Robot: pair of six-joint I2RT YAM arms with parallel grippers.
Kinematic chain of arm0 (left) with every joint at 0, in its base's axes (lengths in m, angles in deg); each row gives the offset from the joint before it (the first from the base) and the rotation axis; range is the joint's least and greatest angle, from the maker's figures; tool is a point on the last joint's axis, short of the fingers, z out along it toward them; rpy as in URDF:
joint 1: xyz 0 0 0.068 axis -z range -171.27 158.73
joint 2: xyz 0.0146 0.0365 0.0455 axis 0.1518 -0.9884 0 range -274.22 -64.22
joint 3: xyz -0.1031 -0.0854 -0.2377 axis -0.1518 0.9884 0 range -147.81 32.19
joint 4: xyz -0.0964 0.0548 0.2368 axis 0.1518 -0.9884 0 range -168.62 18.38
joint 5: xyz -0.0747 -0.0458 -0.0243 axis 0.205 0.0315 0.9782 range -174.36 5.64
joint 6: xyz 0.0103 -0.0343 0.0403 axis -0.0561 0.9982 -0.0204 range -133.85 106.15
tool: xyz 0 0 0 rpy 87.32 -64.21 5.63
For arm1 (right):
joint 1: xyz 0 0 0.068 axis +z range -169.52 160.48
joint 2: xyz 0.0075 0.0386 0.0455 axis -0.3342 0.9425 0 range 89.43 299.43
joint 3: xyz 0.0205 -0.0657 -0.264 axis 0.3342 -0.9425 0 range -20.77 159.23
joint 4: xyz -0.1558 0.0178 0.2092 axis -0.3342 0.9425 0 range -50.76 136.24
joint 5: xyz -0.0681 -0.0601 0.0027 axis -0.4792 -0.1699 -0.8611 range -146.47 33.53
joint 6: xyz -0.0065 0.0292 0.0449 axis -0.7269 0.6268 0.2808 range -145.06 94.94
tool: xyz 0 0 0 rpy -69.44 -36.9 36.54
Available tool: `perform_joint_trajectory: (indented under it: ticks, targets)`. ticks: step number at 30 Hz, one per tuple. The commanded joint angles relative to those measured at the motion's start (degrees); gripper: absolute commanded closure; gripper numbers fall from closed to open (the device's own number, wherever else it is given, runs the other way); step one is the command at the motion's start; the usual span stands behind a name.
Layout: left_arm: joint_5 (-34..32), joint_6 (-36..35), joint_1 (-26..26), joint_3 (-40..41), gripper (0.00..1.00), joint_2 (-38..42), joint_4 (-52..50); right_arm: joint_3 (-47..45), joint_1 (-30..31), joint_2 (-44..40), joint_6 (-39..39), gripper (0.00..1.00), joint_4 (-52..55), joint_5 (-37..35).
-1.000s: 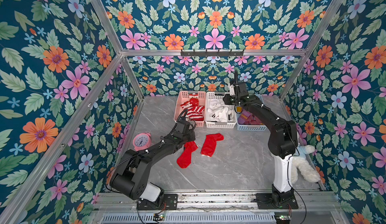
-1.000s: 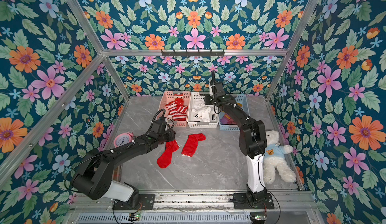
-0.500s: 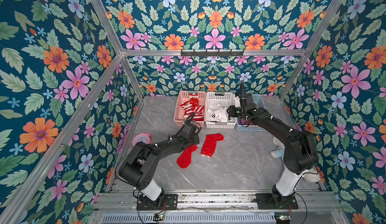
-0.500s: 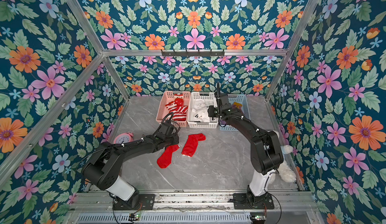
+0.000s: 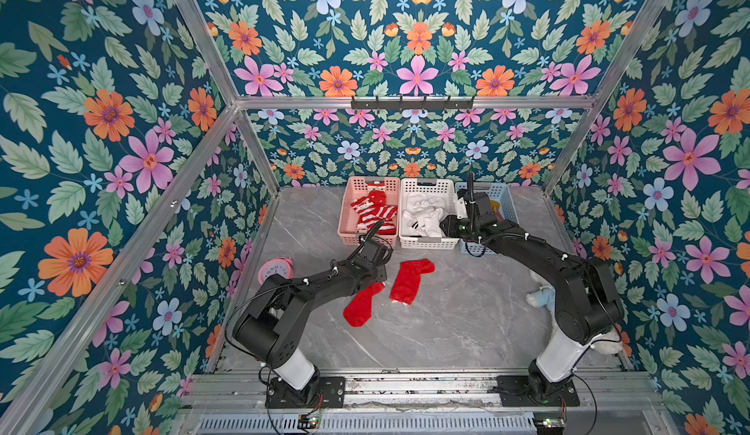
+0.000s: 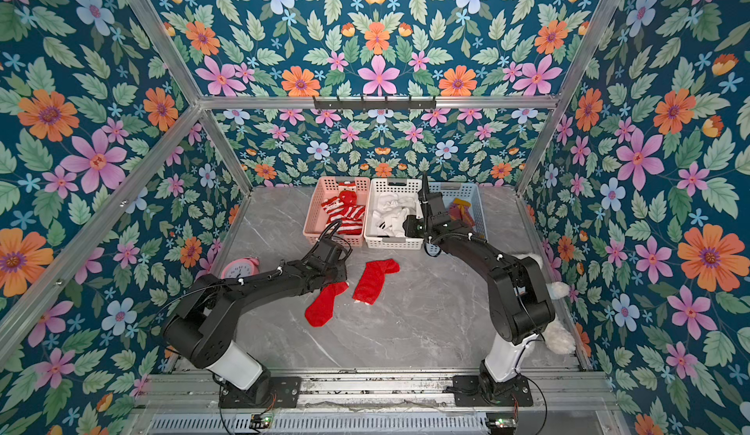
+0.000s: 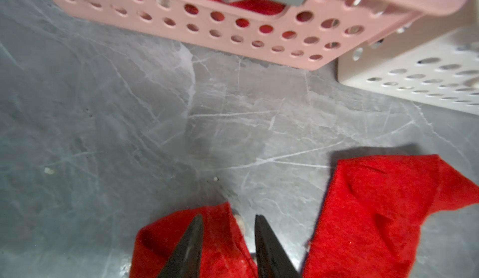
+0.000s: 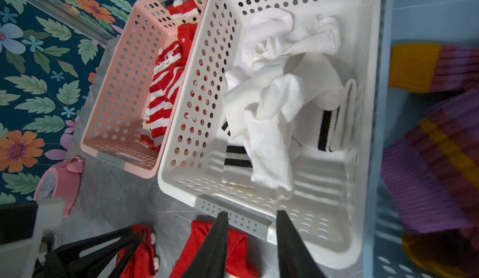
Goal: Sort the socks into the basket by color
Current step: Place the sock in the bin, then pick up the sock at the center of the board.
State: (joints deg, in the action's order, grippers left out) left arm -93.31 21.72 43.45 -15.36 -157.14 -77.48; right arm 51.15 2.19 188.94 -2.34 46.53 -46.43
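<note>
**On the table in front of the baskets, the left gripper is settling onto a red sock**

At the left, the left arm is lying lower and reaching further out than a second ago. The left gripper is now sitting over the basket-side end of the first sock, a plain red one lying flat on the table in front of the pink basket. In the left wrist view its jaws are standing apart, straddling the sock's edge with fabric showing between the tips. They are not pinching yet, and the sock is lying where it lay a second ago. Just beside it, not touching, the second sock, also red, is lying untouched.

Further right, the right gripper is hanging over the front wall of the white basket, jaws apart and empty. It has come down and back from its higher place over that basket. The leaning arm is now hiding most of the bear. The blue basket is holding purple-and-mustard socks.

As I judge it, only these two red socks are waiting to be sorted, both bound for the pink basket. The left arm is taking up the first, while the right is getting clear.
</note>
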Motion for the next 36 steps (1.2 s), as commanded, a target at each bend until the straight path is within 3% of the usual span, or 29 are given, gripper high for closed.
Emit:
perform_joint_trajectory:
  ticks: [1,8,16,36]
  targets:
    - [-0.8,0.5,0.2,-0.3,0.65,-0.8,-1.6,-0.5,0.3,-0.8,1.6,0.66,-2.3,0.3]
    - [-0.6,0.5,0.4,-0.8,0.71,-2.4,-1.8,-1.8,0.8,-1.1,2.0,0.66,-2.8,0.2]
    - [0.2,-0.4,0.6,-1.5,1.00,-2.9,-1.7,-4.2,1.0,-2.5,2.5,0.66,-3.5,-0.5]
    - [-2.2,-2.7,-0.9,-9.3,1.00,11.5,-3.3,-10.3,1.0,-11.1,2.3,0.66,-2.9,-2.1]
